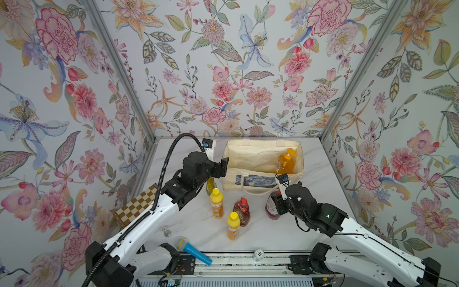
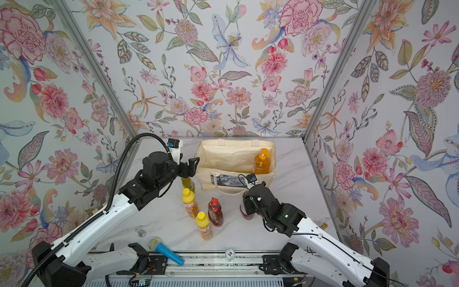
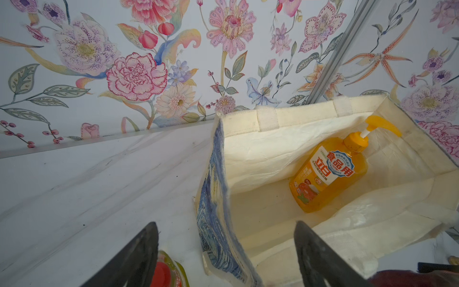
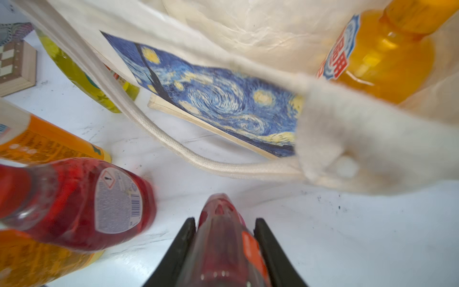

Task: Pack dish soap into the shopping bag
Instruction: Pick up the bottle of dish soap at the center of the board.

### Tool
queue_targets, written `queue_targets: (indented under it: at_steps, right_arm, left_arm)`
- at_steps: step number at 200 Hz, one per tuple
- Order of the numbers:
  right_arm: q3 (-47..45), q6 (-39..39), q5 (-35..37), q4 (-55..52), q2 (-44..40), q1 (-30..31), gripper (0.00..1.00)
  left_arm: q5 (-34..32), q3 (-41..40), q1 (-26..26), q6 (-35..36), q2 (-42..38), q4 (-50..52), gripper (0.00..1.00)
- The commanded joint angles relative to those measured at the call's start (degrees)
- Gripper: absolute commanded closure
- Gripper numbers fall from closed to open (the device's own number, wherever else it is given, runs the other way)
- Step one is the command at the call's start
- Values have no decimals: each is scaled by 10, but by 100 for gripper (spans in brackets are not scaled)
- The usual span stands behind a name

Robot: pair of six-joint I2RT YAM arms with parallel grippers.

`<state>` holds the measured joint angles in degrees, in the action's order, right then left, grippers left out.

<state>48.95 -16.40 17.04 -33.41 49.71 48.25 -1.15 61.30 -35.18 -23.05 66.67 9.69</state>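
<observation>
The shopping bag stands open at the back of the white worktop. The big orange pump bottle is inside it, at the right end. The right claw is squeezed tight on a dark red bottle just in front of the bag. The left claw is wide apart with nothing in it, up by the bag's left edge. The slim yellow-green bottle stands under it. Near the middle of the worktop stand an orange bottle with a yellow cap, a second orange bottle and another dark red bottle.
</observation>
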Motion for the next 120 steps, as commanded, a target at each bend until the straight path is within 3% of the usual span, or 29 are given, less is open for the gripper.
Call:
queue_targets:
  at_steps: [1, 69, 120]
  right_arm:
    - [110, 15, 4, -28, -7, 3, 91]
    - [424, 59, -14, -165, 138, 1, 92]
    - [589, 110, -6, -177, 256, -40, 95]
  left_arm:
    - [22, 26, -2, 12, 7, 9, 22]
    - [41, 19, -2, 12, 17, -1, 46]
    - [60, 10, -2, 6, 20, -12, 63]
